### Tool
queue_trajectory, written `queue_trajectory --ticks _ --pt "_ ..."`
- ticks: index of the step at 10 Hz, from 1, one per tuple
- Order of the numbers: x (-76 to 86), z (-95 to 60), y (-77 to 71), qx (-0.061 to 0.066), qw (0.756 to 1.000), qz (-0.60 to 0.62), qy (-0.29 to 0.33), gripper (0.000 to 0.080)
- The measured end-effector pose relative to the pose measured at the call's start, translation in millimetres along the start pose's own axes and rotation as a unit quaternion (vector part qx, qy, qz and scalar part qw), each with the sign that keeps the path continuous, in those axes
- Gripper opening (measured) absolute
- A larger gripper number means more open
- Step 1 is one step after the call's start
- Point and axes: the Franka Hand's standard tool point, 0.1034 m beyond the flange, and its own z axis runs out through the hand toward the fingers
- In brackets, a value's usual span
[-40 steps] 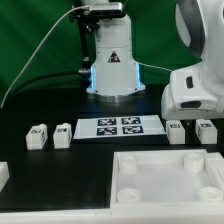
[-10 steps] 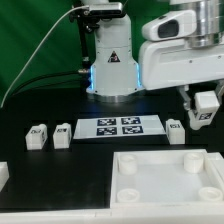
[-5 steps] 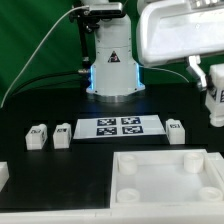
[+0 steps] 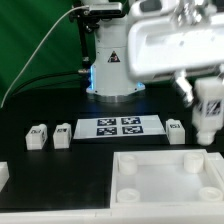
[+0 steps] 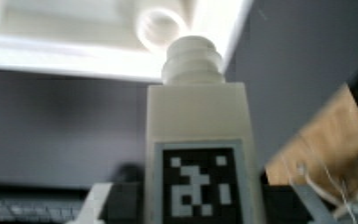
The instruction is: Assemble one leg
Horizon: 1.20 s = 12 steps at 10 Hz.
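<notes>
Hand: the hand [image 4: 207,108] hangs at the exterior view's right, above the table [image 4: 60,165], clenched on one leg [image 4: 208,112]; its fingers are hard to make out in the blur.

Leg in play: that leg is up in the air, upright, its narrow peg end pointing down in the exterior view, clear of the table and above the far right corner of the tray-like panel [image 4: 168,178].

Wrist view: here it is close up, the leg [image 5: 197,120] filling the picture, tag facing the camera, round peg tip aimed toward a hole [image 5: 163,25] in the white panel beyond. Tip and hole look apart, not yet engaged.

Other legs: two spares [image 4: 38,136] [image 4: 62,134] sit side by side on the exterior view's left, one more [image 4: 176,132] just beside the marker board [image 4: 120,127] on the right. All untouched on the table.

Done so far: pick-up looks complete, and the leg is carried over toward the panel.

Left to do: I'd judge the real work remains, namely lining the peg over a corner hole, lowering it in, seating or twisting it home, then letting go.

Watch for: the blur hints at a quick move; alignment needs to settle first.
</notes>
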Motion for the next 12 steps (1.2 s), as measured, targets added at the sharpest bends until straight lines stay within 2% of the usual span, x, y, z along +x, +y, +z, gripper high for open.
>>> queue_trajectory --ticks 1,2,3,5,8,12 --pt "18.5 6.7 12.4 -0.007 1.000 -0.014 0.015 0.0291" --pt "17.1 19.0 16.6 -0.008 1.000 -0.015 0.012 0.0291" --pt "9.3 25.0 14.8 -0.006 1.000 -0.013 0.004 0.0291" --pt "-4.8 33.4 -8.7 0.008 1.000 0.002 -0.002 0.0291" --pt "-12.0 47.2 -12.3 0.013 1.000 0.004 -0.011 0.0291" --pt "-4.6 54.0 -9.9 0.012 1.000 0.003 -0.007 0.0291"
